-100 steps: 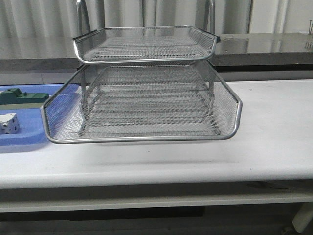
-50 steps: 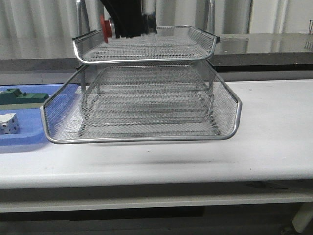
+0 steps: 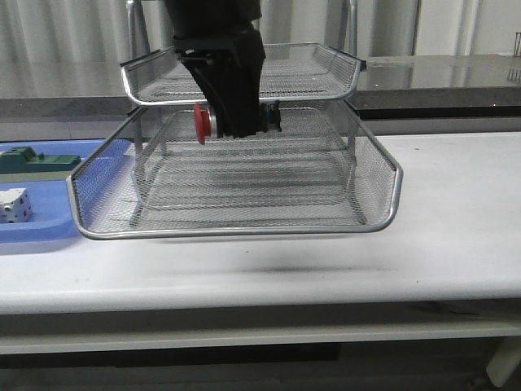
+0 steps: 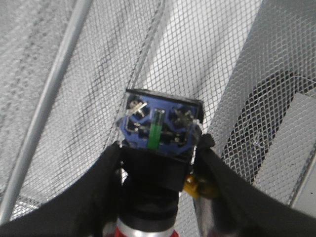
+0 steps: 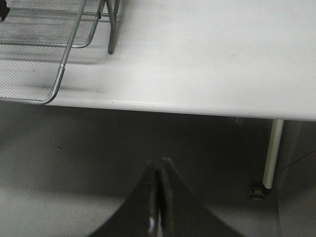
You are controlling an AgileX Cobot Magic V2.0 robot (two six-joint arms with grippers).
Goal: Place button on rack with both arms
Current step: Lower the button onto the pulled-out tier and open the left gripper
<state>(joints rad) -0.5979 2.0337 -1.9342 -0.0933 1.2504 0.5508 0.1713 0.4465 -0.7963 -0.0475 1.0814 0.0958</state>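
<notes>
My left tool (image 3: 238, 126) is clamped on the button (image 3: 203, 123) still some way above the rack (image 3: 236, 230) mesh; releasing here could let it roll off sideways.

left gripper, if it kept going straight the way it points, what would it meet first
Probably the wire mesh of the rack. The left gripper, shut on the button, points into that mesh, though how near it lies is unclear.

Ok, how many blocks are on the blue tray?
2 visible: a green block at the tray's back and a white block nearer the front. The frame edge may hide more.
</notes>
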